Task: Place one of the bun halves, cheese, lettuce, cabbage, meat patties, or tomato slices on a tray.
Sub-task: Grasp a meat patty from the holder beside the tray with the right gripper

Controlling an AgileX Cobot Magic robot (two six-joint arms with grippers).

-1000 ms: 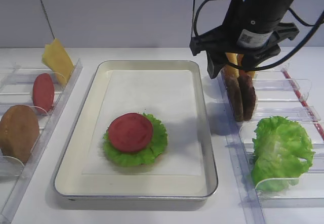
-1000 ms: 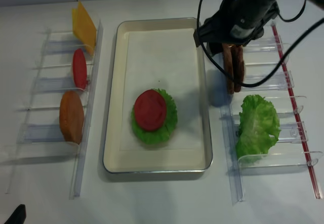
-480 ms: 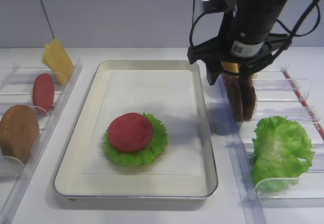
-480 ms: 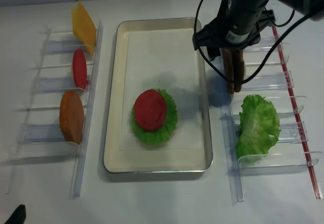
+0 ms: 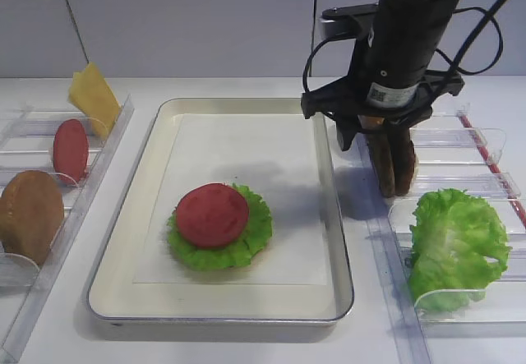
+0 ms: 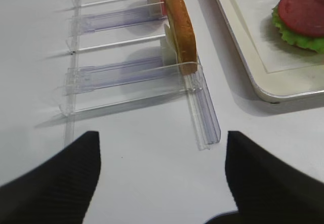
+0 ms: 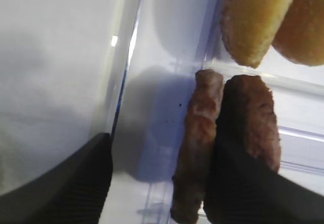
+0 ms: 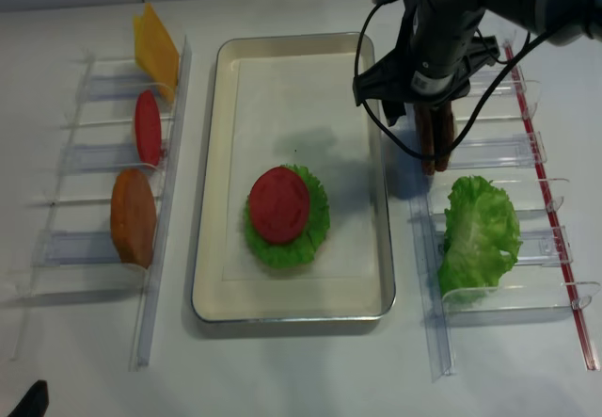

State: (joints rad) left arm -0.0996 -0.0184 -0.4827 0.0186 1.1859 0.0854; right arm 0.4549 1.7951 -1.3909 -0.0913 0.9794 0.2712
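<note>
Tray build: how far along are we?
Done: the tray already holds lettuce with a tomato slice on top. In hand: the right gripper is down at the meat patties standing on edge in the right rack, one finger between the two, nothing lifted. Left: grip a patty and carry it to the tray. The left gripper is open, idle.

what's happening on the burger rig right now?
The right claw is down over the meat patties, which stand on edge in the right-hand rack, jaws open with one finger either side of the near patty; nothing is gripped yet. On the tray a tomato slice already sits on lettuce. The left claw hangs open over bare table beside the left rack.
</note>
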